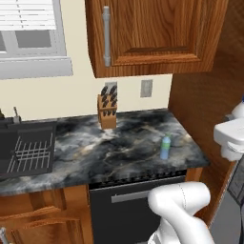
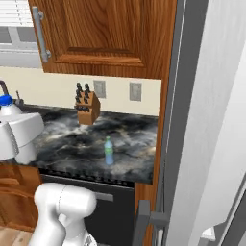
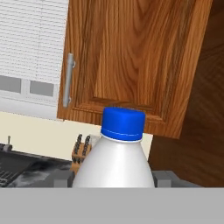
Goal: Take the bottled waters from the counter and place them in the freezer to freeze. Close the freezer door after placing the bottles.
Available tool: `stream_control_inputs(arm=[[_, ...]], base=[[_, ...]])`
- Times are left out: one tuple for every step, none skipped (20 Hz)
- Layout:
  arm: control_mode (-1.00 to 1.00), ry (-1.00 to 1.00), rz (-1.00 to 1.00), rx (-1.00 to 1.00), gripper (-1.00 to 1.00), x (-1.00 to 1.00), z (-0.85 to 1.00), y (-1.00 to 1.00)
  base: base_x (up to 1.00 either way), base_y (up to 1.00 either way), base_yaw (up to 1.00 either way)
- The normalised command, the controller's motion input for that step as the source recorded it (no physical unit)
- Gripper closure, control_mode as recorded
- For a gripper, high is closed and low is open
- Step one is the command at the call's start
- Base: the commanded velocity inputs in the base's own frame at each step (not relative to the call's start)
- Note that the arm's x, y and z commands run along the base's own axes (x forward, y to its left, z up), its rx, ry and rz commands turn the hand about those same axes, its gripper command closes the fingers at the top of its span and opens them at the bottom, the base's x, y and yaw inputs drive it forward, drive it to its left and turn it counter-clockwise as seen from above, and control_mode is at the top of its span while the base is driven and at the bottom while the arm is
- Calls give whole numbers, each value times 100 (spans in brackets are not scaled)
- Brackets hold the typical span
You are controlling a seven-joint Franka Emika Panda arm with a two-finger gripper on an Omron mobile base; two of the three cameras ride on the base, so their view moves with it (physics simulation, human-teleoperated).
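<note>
White plastic blue-capped bottle (image 3: 114, 157) gripped in hand (image 3: 114, 181) at body; light, smooth, prob slippery. Blue-green bottle (image 1: 165, 147) upright on bench (image 1: 119, 143)—grab mid-body.

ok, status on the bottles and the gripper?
Gripper shut on white bottle, held upright, lifted off counter. Green-capped bottle standing on counter near right edge. Nothing blocking it.
</note>
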Motion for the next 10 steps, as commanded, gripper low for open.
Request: stream_control_inputs(arm=[[100, 0, 0, 0, 100, 0, 0, 0], [100, 0, 0, 0, 100, 0, 0, 0], [100, 0, 0, 0, 100, 0, 0, 0], [100, 0, 0, 0, 100, 0, 0, 0], [100, 0, 0, 0, 100, 0, 0, 0], [100, 0, 0, 0, 100, 0, 0, 0], [100, 0, 0, 0, 100, 0, 0, 0], [100, 0, 0, 0, 100, 0, 0, 0], [100, 0, 0, 0, 100, 0, 0, 0], [100, 0, 0, 0, 100, 0, 0, 0]], base=[[-61, 0, 0], [-63, 0, 0], [-66, 0, 0], [-66, 0, 0], [-66, 0, 0], [-74, 0, 0], [-81, 0, 0], [-76, 0, 0], [-72, 0, 0], [-68, 0, 0]])
